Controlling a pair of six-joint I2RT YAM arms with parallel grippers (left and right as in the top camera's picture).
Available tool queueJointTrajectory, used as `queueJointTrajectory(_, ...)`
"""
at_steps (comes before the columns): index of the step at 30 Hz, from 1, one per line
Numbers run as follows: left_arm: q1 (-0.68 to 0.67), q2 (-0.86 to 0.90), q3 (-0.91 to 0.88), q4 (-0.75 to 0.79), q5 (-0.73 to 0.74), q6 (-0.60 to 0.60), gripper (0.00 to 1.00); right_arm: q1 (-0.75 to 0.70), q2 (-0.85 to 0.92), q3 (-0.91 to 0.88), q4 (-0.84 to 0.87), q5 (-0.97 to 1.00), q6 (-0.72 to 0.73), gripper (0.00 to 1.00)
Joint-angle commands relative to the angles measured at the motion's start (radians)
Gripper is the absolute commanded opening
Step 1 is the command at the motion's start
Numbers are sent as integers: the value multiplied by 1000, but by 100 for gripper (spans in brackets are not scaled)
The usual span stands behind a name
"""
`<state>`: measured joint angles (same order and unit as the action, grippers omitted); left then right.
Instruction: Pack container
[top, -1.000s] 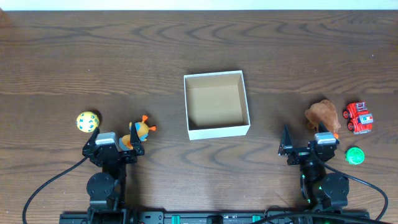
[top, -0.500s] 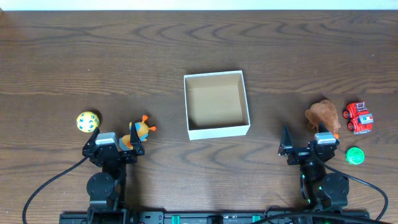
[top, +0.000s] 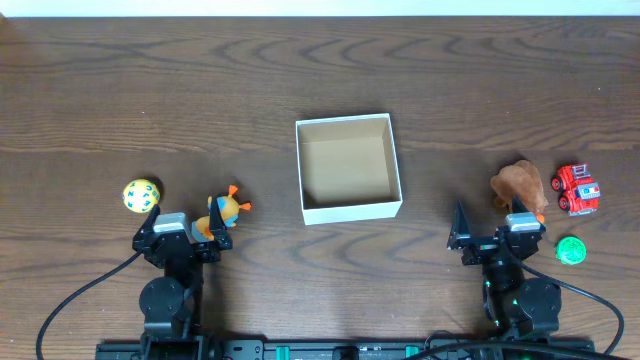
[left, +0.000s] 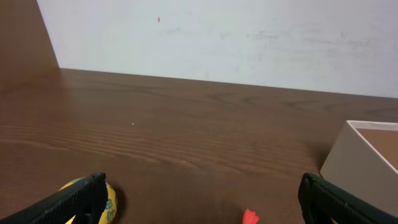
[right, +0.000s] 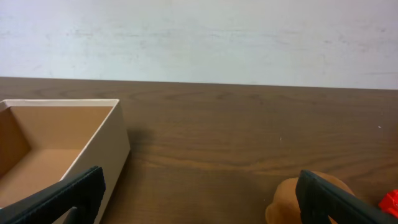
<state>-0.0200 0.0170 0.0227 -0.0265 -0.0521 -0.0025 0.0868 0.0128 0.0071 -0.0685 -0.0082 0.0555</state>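
Nothing was moved since the earlier frames. The left claw and the right claw were held wide open near the lower edge, nothing gripped. The box was seen at the centre.

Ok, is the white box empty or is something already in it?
Empty. From overhead the container shows only its bare tan floor, and the part of its inside seen from the right wrist is bare too.

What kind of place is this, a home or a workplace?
Probably a robot test bench in a lab. A wooden table stands against a bare white wall, the left arm and right arm are mounted at its edge, and a red toy truck and a cardboard box lie on it.
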Motion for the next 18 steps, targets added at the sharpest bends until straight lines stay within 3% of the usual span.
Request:
queueJointTrajectory(1,4,1,-19,-41,-12,6,98,-7,-6,-2,-5,-7,-1,99)
queueJointTrajectory(18,4,1,-19,-40,-12,6,98,-7,-6,-2,-3,-27,11,99)
